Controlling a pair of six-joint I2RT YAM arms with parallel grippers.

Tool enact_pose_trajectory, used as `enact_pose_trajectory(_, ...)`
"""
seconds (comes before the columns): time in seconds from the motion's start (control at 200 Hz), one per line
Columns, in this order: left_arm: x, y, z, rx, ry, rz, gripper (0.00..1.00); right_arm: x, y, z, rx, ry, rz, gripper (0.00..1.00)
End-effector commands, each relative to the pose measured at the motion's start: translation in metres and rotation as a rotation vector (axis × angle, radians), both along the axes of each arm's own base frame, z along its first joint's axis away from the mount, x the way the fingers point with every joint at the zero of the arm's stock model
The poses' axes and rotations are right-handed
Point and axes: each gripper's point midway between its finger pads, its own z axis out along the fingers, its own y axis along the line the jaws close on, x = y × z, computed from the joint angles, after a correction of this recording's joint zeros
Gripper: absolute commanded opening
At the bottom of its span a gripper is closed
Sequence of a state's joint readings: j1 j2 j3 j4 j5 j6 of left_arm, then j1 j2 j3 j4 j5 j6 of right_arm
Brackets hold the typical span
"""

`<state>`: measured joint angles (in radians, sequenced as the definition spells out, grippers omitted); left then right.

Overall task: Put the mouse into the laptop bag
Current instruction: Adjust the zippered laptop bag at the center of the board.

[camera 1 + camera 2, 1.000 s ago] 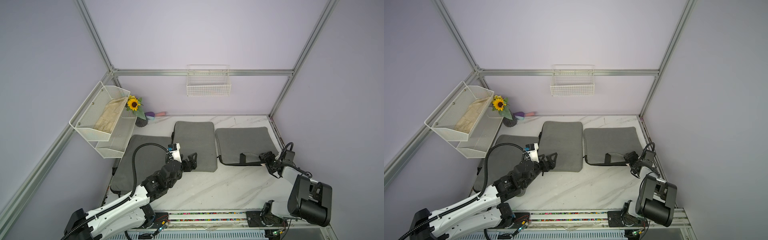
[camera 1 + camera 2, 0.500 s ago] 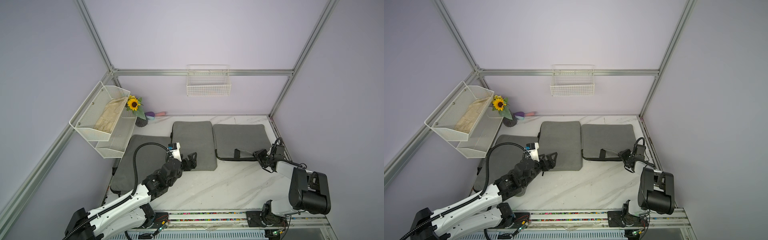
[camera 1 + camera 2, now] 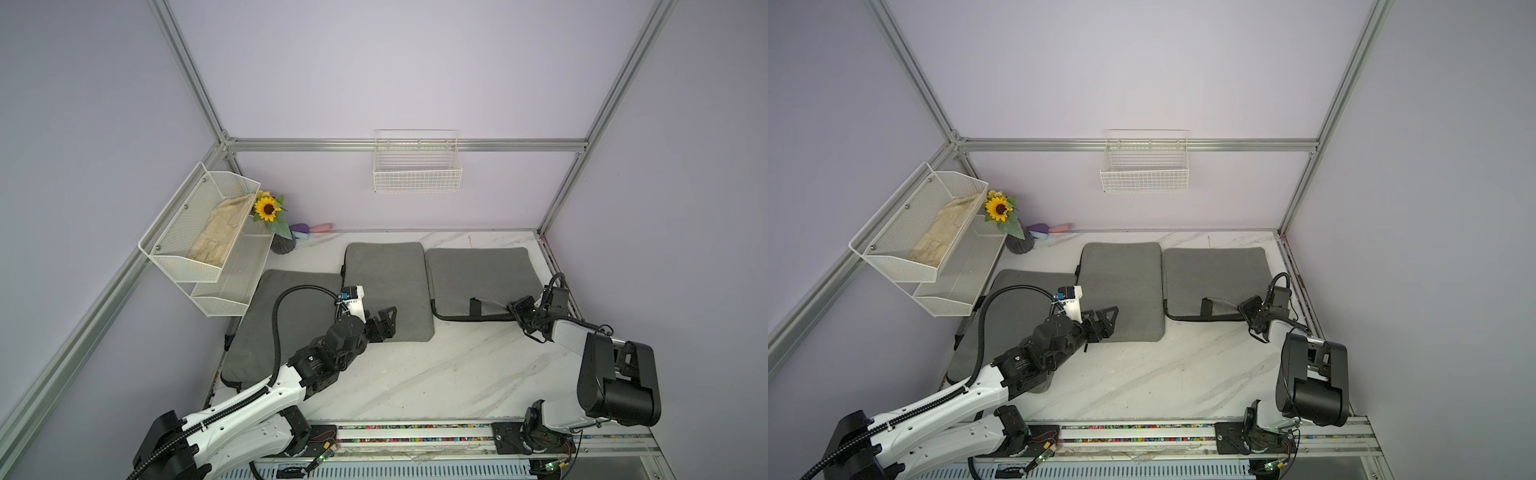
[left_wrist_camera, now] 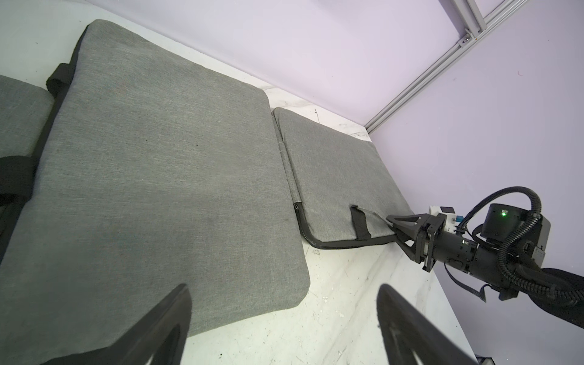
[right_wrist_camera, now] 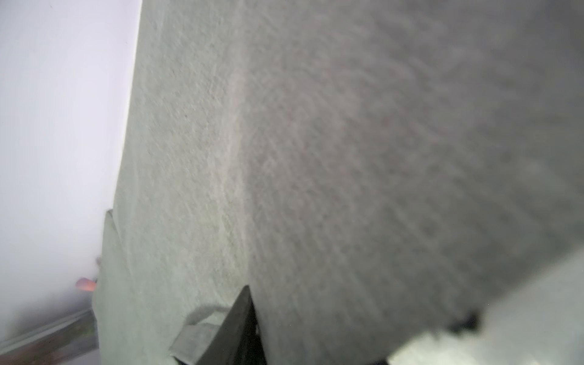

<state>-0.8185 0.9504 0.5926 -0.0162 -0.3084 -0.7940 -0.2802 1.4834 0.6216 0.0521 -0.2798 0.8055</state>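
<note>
Here, the right gripper (image 4: pixel 392 222) clamps its jaws on the lifted flap (image 4: pixel 374 214) of the laptop bag (image 3: pixel 478 274); the left gripper (image 3: pixel 385 321) hovers, jaws wide open, over the middle bag (image 3: pixel 386 282).

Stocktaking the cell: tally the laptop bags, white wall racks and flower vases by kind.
Grey laptop bags: 3
White wall racks: 2 (wire basket, two-tier mesh shelf)
Sunflower vase: 1
Total: 6
</note>
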Motion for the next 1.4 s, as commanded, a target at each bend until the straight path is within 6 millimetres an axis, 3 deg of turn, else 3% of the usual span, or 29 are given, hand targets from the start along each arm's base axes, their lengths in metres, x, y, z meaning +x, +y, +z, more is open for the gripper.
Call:
enact_pose_trajectory(0.0, 0.002, -0.005, 0.003, -0.032, -0.009, -0.014, 0.9, 0.002, -0.033, 0.005, -0.03, 0.003, -0.123, 0.27)
enact_pose_trajectory(0.12, 0.003, -0.008, 0.003, -0.037, -0.008, -0.023, 0.9, 0.0, -0.063, 0.005, 0.0, -0.004, -0.189, 0.25)
enact_pose_trajectory(0.21, 0.004, -0.014, 0.004, -0.042, -0.004, -0.04, 0.9, 0.01, -0.073, 0.008, -0.014, -0.01, -0.187, 0.32)
enact_pose_trajectory(0.29, 0.005, -0.018, 0.003, -0.041, 0.003, -0.051, 0.9, 0.023, -0.072, 0.006, 0.007, -0.011, -0.155, 0.45)
enact_pose_trajectory(0.415, 0.007, -0.021, 0.002, -0.037, 0.014, -0.058, 0.9, 0.034, -0.074, 0.008, 0.004, 0.002, -0.126, 0.54)
enact_pose_trajectory(0.555, 0.008, -0.022, 0.001, -0.043, 0.018, -0.055, 0.9, 0.028, -0.068, 0.034, -0.061, -0.014, -0.129, 0.68)
enact_pose_trajectory(0.68, 0.008, -0.023, 0.001, -0.051, 0.021, -0.06, 0.9, 0.013, -0.043, 0.055, -0.089, -0.031, -0.1, 0.78)
enact_pose_trajectory(0.83, 0.008, -0.023, -0.001, -0.048, 0.028, -0.061, 0.9, -0.007, 0.02, 0.069, -0.079, -0.085, 0.013, 0.81)
enact_pose_trajectory(1.01, 0.005, -0.02, 0.0, -0.064, 0.024, -0.066, 0.9, -0.037, 0.04, 0.07, -0.053, -0.113, 0.031, 0.88)
enact_pose_trajectory(1.165, 0.001, -0.018, 0.002, -0.086, 0.021, -0.073, 0.9, -0.043, 0.072, 0.05, 0.026, -0.103, 0.095, 0.89)
enact_pose_trajectory(1.395, -0.002, -0.017, 0.002, -0.097, 0.022, -0.08, 0.91, -0.028, 0.116, 0.015, 0.035, -0.045, 0.156, 0.89)
